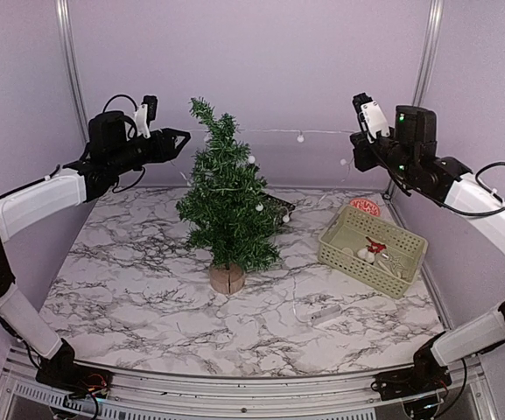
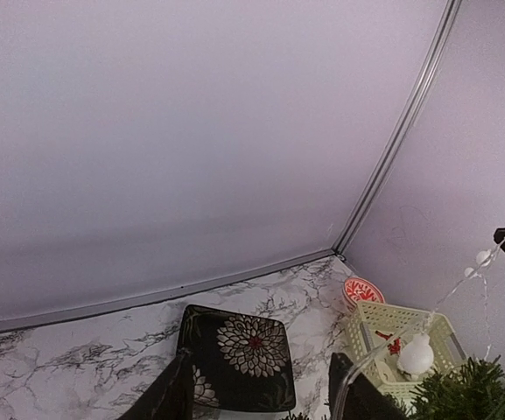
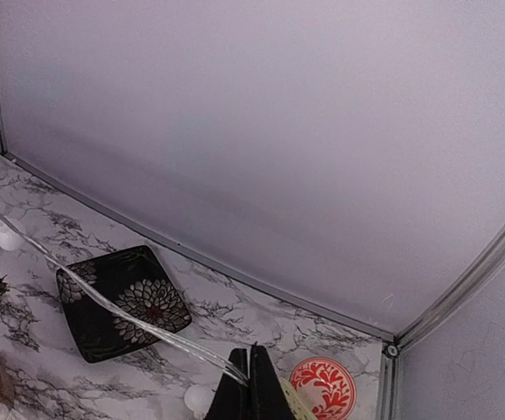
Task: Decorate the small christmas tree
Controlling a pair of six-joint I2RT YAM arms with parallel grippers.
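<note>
The small christmas tree (image 1: 227,206) stands mid-table on its log-slice base (image 1: 227,278). A clear light string with white bulbs (image 1: 300,137) is draped on the tree and runs taut from its top to my right gripper (image 1: 358,142). In the right wrist view, the right gripper (image 3: 250,376) is shut on the string (image 3: 103,302). My left gripper (image 1: 178,140) is open, raised just left of the treetop. In the left wrist view (image 2: 261,398) a loop of the string passes by its right finger (image 2: 357,394), not pinched.
A pale green basket (image 1: 372,248) with small ornaments sits at the right. A black flowered plate (image 1: 278,207) lies behind the tree and a red patterned dish (image 1: 366,206) near the back right corner. The string's white end piece (image 1: 322,312) lies on the marble.
</note>
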